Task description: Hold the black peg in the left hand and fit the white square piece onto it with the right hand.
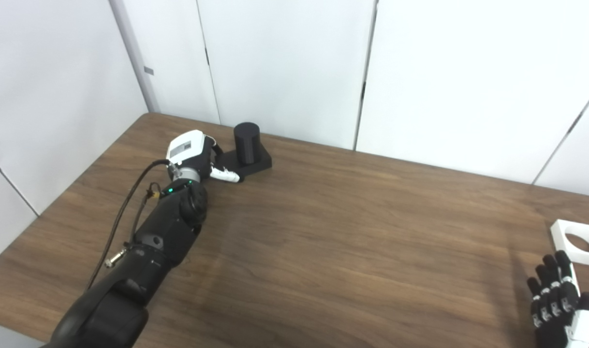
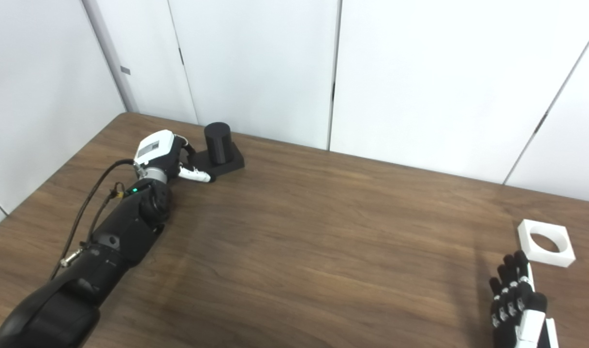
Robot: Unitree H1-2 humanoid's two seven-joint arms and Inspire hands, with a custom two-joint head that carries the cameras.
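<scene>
The black peg [image 1: 246,140] stands upright on its black square base [image 1: 258,164] at the far left of the table. My left hand [image 1: 194,155] is at the base's left side with fingers spread; its thumb lies along the base's front corner, and I cannot tell whether it grips. The white square piece [image 1: 579,242] with a round hole lies flat near the right edge; it also shows in the right eye view [image 2: 546,242]. My right hand [image 1: 560,299] is open and empty, fingers extended, just short of the piece's near corner.
The brown wooden table [image 1: 347,232] ends at white wall panels [image 1: 285,58] just behind the peg. My left forearm [image 1: 144,251], with its cable, lies across the table's left part.
</scene>
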